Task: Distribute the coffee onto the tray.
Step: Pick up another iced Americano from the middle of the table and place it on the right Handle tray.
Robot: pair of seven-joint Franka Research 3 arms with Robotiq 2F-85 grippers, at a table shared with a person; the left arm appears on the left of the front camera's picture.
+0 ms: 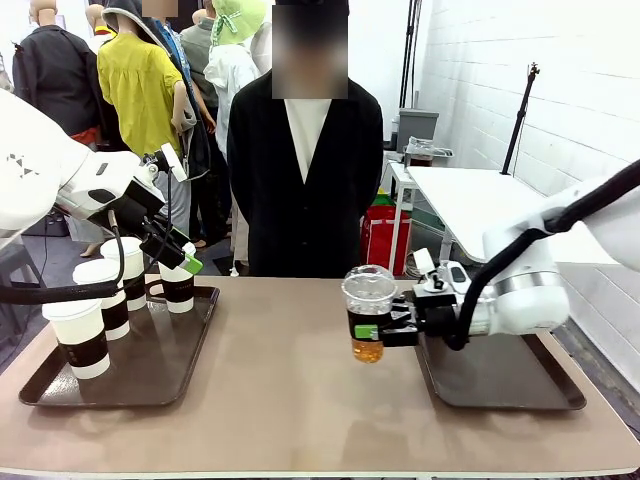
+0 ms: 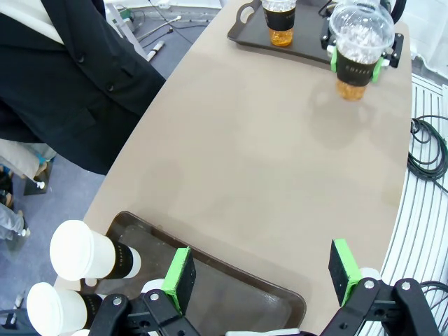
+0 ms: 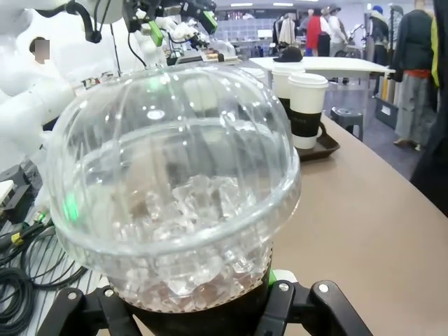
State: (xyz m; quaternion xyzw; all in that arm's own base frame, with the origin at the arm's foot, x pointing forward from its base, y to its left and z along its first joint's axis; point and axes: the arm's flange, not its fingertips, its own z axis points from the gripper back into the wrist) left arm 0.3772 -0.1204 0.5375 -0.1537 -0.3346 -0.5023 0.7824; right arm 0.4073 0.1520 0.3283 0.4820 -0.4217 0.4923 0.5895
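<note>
**Iced cup held above table, between the two trays**

The clear plastic dome-lidded cup of amber iced drink (image 1: 368, 310) is clamped at its dark band by the right gripper (image 1: 378, 327), lifted clear of the beige tabletop (image 1: 300, 380) just left of the right dark rectangular tray (image 1: 500, 385). The right arm reaches in horizontally (wrist level). The left gripper (image 2: 262, 276) hovers with its green-padded jaws wide apart and empty over the left brown tray (image 1: 150, 375), beside white paper lidded cups with brown sleeves (image 1: 100, 300).
</note>
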